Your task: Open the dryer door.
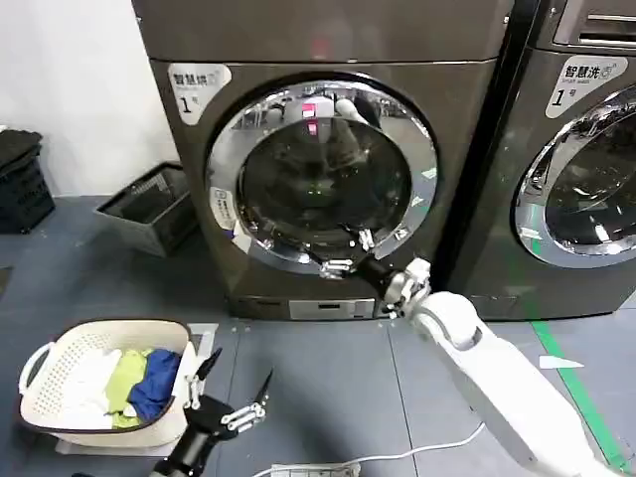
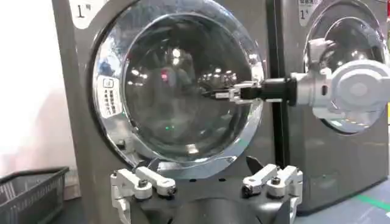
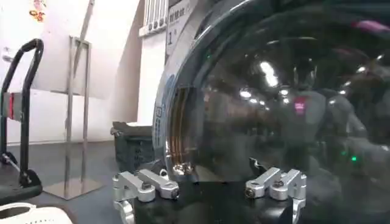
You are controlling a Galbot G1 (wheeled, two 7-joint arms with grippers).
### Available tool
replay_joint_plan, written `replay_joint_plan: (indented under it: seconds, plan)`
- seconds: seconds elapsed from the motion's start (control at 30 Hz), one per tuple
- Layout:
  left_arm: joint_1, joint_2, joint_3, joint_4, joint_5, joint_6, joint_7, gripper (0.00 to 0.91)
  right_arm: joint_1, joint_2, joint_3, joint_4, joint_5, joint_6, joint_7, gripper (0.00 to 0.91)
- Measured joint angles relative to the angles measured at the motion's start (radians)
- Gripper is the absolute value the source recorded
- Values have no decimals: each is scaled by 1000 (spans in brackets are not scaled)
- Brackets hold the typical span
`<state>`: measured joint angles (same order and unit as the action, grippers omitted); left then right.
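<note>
The dark grey dryer (image 1: 328, 40) has a round glass door (image 1: 323, 179) with a chrome ring. My right gripper (image 1: 350, 252) is open at the ring's lower right, its fingers right up against the door. From the right wrist the glass dome (image 3: 274, 91) looms just past the open right gripper (image 3: 210, 176), with the chrome rim (image 3: 173, 122) over one finger. The left wrist view faces the door (image 2: 183, 85) from farther back and shows the right gripper (image 2: 228, 94) at the glass. My left gripper (image 1: 237, 383) hangs open low above the floor, holding nothing, its open jaws (image 2: 207, 173) empty. I cannot tell whether the door is ajar.
A white laundry basket (image 1: 60, 363) with clothes sits on the floor beside the left gripper. A dark crate (image 1: 149, 204) stands left of the dryer. A second machine (image 1: 586, 169) stands to the right. A white cable (image 1: 427, 452) and green tape (image 1: 576, 388) cross the floor.
</note>
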<state>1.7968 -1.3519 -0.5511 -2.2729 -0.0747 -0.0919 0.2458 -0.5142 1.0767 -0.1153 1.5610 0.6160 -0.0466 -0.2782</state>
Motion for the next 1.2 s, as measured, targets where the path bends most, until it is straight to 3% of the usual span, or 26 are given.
replay_joint_plan:
  seconds: [1.2]
  plan:
    - [4, -12, -10, -1, 0, -5, 0, 907, 227, 191, -142, -320, -6, 36, -60, 907]
